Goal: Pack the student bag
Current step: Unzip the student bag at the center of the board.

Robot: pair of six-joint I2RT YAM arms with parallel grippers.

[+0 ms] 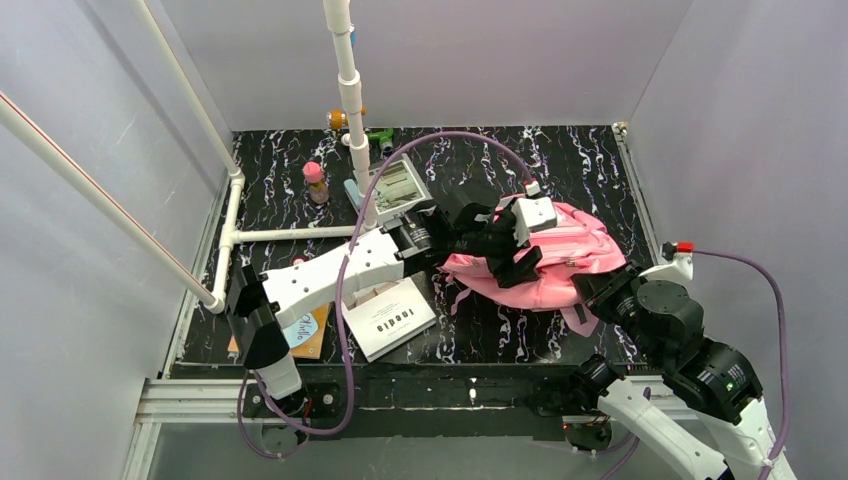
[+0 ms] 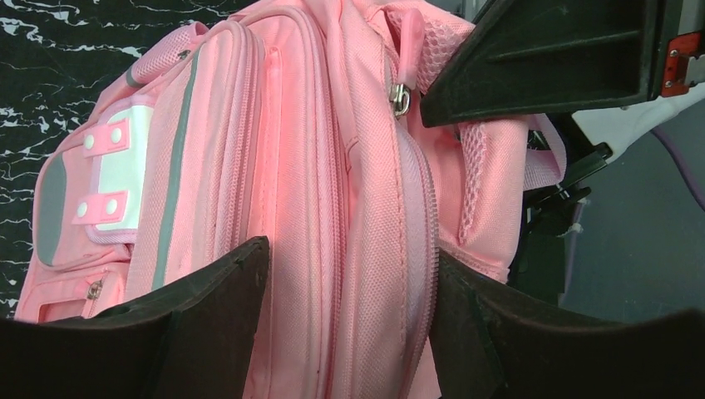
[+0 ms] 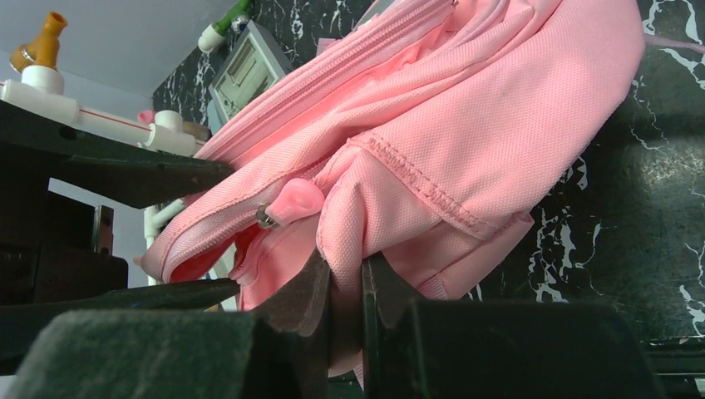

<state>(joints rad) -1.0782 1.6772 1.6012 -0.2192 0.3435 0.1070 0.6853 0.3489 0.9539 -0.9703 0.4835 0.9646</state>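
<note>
Right gripper [image 3: 345, 291] pinched narrow on a fold of the student bag [image 1: 585, 262]; left gripper [image 2: 345, 320] wide.
Bag lies on the black marbled table [image 1: 560, 160], right of centre, between the 2 arms. Right jaws are nearly together, with pink fabric clamped between them just below a zip pull [image 3: 291, 202]. Left fingers [image 2: 208, 307] are spread, 1 on each side of the bag's zipped ridge.

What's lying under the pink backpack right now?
Only the black marbled table shows around the student bag; a pink strap trails out at its near edge. Anything beneath is hidden by the bag.
</note>
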